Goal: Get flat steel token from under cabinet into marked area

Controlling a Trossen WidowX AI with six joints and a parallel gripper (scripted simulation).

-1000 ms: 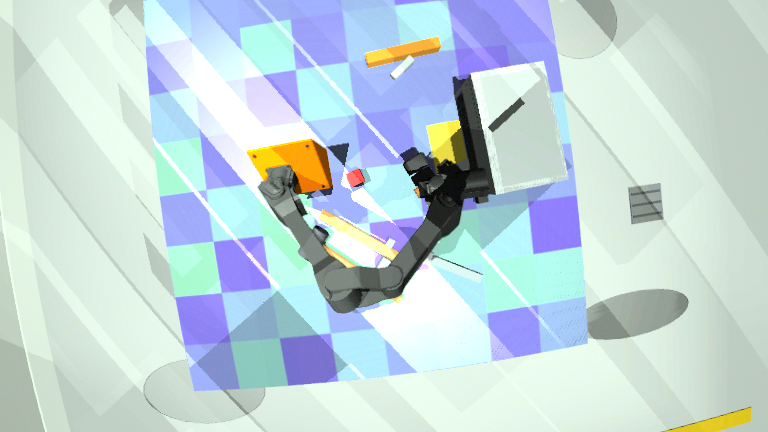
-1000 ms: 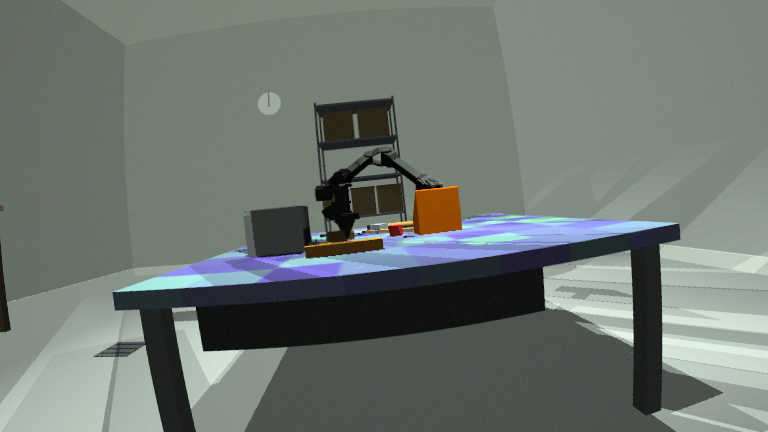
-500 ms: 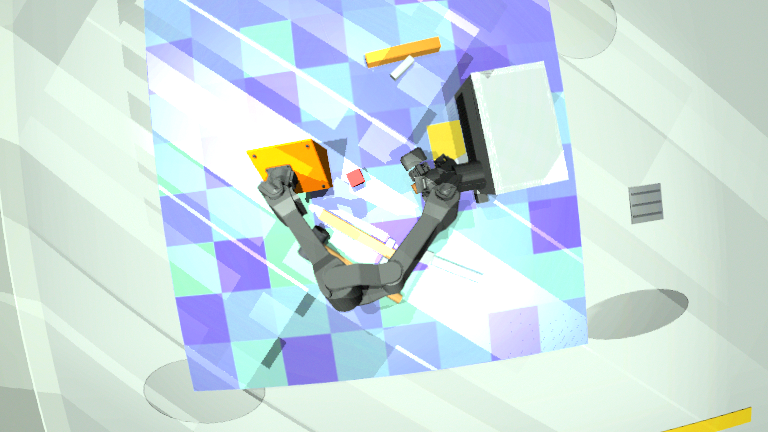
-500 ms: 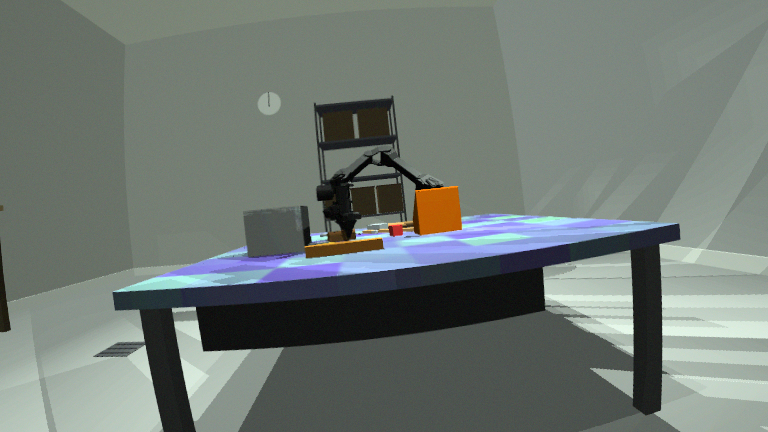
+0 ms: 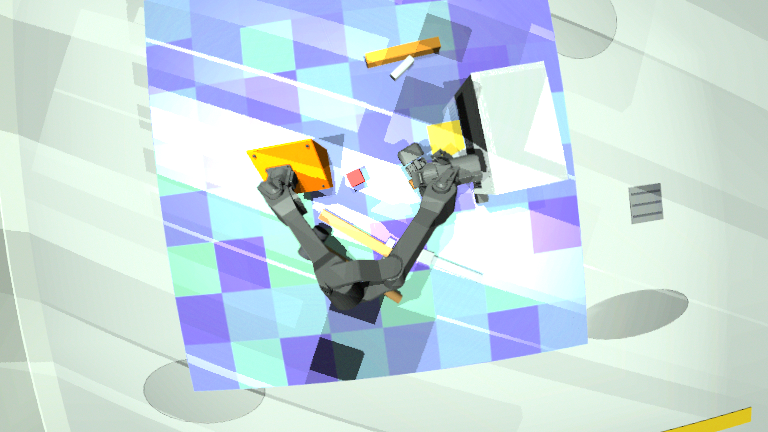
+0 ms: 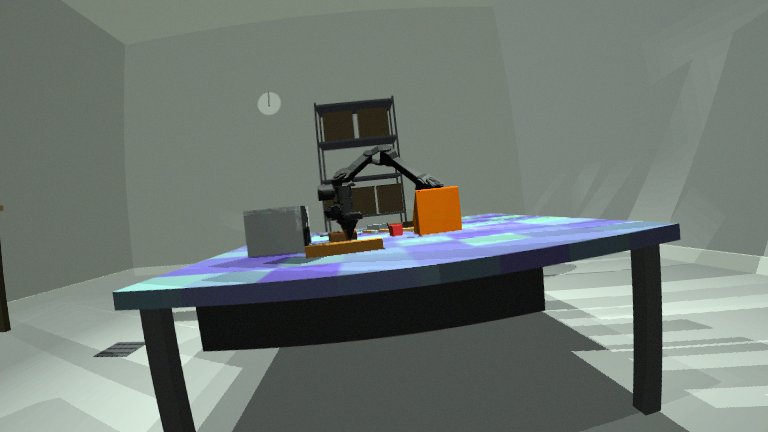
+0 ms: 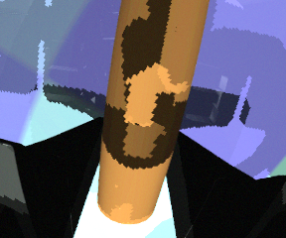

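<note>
The cabinet [image 5: 518,133] [image 6: 274,233] is a pale box with a dark front side. The yellow marked area [image 5: 444,134] lies on the table in front of it. I cannot see the steel token in any view. My gripper [image 7: 137,131] [image 6: 349,236] is low over the table, beside the marked area and near one front corner of the cabinet. It is shut on an orange-brown round rod [image 7: 133,183] [image 6: 335,236], which passes between the fingers in the wrist view. The arm hides most of the rod in the top view, and its far end is out of the wrist view.
An orange block [image 5: 317,161] [image 6: 438,209] stands by the arm's base. A red cube [image 5: 355,178] [image 6: 395,229] lies between it and the gripper. An orange bar [image 5: 403,52] [image 6: 345,248] and a white piece [image 5: 401,68] lie beyond the marked area. A tan stick [image 5: 352,229] lies under the arm.
</note>
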